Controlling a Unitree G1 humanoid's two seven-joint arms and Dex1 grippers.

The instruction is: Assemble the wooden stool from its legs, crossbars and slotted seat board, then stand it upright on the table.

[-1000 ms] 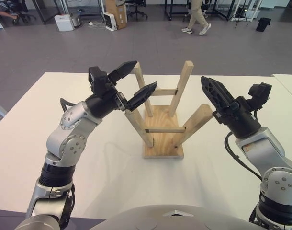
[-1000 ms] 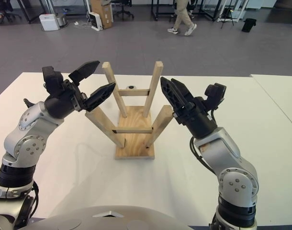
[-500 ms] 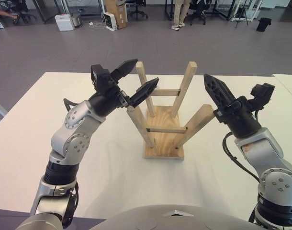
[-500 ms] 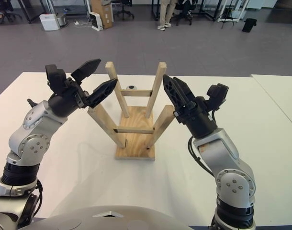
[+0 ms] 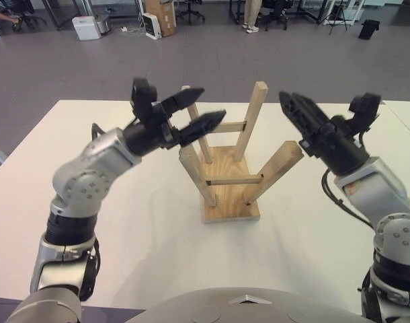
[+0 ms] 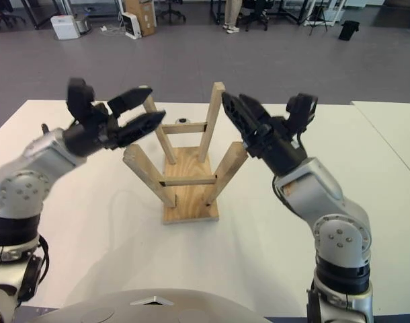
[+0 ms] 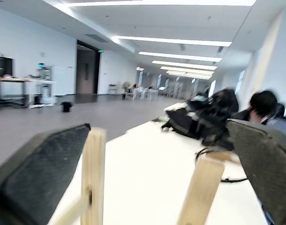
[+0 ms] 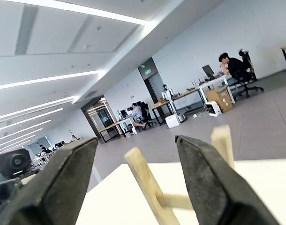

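Through the head camera I am seeing the stool [image 5: 233, 180] sitting upside down near the middle of the table [image 5: 144, 222], its seat board [image 5: 230, 207] flat on the tabletop and its legs pointing up. My left gripper [image 5: 214, 102] is hanging spread wide by the tip of the far left leg [image 5: 202, 140]. My right gripper [image 6: 233, 101] is spread just beside the tip of the near right leg [image 5: 275, 171]. I am judging the flip to be the step in hand. I would be closing each pincer on a leg low down, near a crossbar, then lifting and turning both arms evenly so no joint pulls loose.

In the left wrist view I am looking between the parted fingers [image 7: 40, 168]. One leg [image 7: 93, 178] is just beside a pad; I cannot tell if it is touching.

In the right wrist view the fingers [image 8: 208, 178] are also apart, framing two leg tips and a crossbar [image 8: 173, 200].

I am counting one seat board, four legs, two crossbars [image 5: 230, 127] and two grippers.
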